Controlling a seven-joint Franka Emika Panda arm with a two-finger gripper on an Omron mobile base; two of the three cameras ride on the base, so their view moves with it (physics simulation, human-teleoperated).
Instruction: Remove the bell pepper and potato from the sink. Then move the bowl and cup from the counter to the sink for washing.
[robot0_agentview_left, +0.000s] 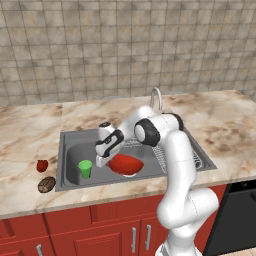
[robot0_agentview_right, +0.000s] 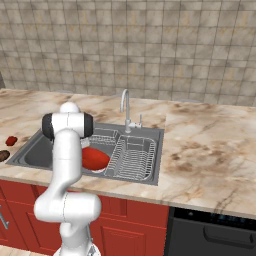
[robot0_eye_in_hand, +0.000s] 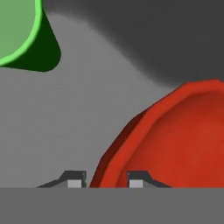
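The red bowl (robot0_agentview_left: 126, 164) lies tilted in the grey sink (robot0_agentview_left: 70, 142), its rim toward my gripper (robot0_agentview_left: 102, 161). In the hand view the gripper (robot0_eye_in_hand: 105, 180) straddles the bowl (robot0_eye_in_hand: 175, 140) at its rim, one finger on each side, not yet shut on it. The green cup (robot0_agentview_left: 85, 168) stands upright on the sink floor just left of the gripper, apart from it, and is at the top left of the hand view (robot0_eye_in_hand: 22, 30). The red bell pepper (robot0_agentview_left: 42, 165) and the brown potato (robot0_agentview_left: 46, 184) rest on the counter left of the sink.
A wire dish rack (robot0_agentview_right: 132, 157) fills the right part of the basin. The chrome faucet (robot0_agentview_left: 156, 97) rises behind the sink. Marble counter stretches wide to the right. A dark appliance front (robot0_agentview_right: 215, 235) sits under it.
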